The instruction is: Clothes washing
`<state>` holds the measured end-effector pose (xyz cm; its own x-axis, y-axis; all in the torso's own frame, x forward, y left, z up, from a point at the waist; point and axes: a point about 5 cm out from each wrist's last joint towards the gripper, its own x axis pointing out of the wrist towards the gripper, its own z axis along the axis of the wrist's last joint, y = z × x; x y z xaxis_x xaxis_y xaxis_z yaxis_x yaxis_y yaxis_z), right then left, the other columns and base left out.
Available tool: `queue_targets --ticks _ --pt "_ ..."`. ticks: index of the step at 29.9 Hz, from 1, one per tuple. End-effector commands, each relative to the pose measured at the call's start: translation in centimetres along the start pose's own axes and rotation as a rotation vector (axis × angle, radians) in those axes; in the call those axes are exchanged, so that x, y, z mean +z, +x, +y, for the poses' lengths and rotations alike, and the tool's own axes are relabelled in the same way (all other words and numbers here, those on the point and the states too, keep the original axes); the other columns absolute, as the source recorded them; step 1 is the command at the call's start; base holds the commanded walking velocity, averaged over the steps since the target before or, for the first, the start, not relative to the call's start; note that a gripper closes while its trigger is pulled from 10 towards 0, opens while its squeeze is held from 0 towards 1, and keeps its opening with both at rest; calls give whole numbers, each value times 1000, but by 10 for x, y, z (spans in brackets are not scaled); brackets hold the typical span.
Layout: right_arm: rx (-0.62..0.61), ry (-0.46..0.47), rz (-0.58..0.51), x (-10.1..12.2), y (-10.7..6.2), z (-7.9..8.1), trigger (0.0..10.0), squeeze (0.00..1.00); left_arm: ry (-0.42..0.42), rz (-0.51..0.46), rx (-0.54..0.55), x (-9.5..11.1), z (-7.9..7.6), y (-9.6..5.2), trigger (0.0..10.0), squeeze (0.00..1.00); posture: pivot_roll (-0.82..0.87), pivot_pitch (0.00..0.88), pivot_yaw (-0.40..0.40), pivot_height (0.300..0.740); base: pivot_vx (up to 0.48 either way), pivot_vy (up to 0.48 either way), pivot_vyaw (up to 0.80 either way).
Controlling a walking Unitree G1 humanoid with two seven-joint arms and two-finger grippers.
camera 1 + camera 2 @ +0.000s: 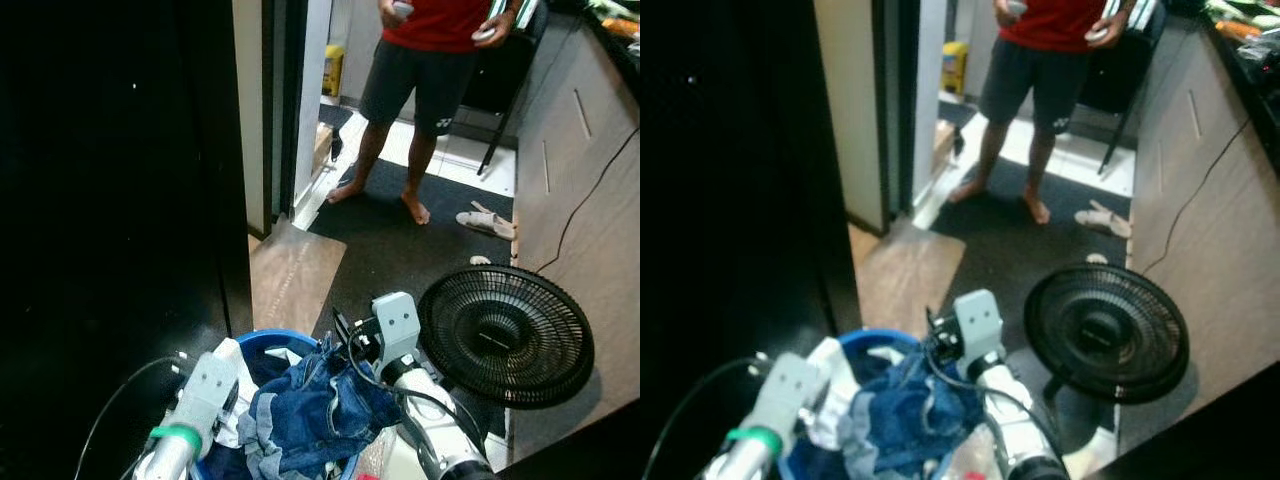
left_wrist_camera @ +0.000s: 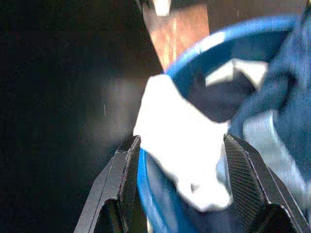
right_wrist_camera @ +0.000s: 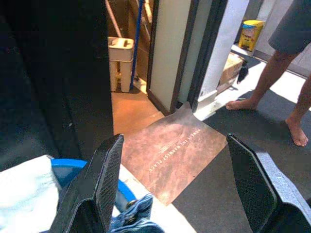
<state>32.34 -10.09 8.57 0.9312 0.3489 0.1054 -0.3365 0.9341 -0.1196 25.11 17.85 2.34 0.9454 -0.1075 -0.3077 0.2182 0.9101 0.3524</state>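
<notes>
I see a line of pale lettering on the brown mat [image 3: 170,150], which includes the words "WARMEST PLACE".

Right end effector [image 3: 175,187], fingers [image 3: 104,184] spread wide, hangs above a blue basket [image 3: 92,172] holding denim [image 3: 136,218] and white cloth [image 3: 24,189], facing a brown doormat [image 3: 172,158] and a person's bare feet [image 3: 296,133].

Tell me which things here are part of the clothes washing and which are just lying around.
Part of the job:
blue basket
denim clothes
white cloth draped over the basket rim, between the open left tool fingers
right tool, open above the basket

Just lying about:
black fan
brown mat
slippers
yellow container
person standing ahead
</notes>
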Motion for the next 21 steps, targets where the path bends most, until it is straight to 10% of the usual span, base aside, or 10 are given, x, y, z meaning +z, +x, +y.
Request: queue_targets --ticks 1,21 --pt "2 -3 57 -12 -8 0 10000 0 13 52 -30 -11 -4 -6 10000 0 122 72 -21 740 0 0 0" --pt "-72 -9 170 -34 -29 -21 10000 0 151 144 -171 -19 -26 4 10000 0 97 180 -9 740 0 0 0"
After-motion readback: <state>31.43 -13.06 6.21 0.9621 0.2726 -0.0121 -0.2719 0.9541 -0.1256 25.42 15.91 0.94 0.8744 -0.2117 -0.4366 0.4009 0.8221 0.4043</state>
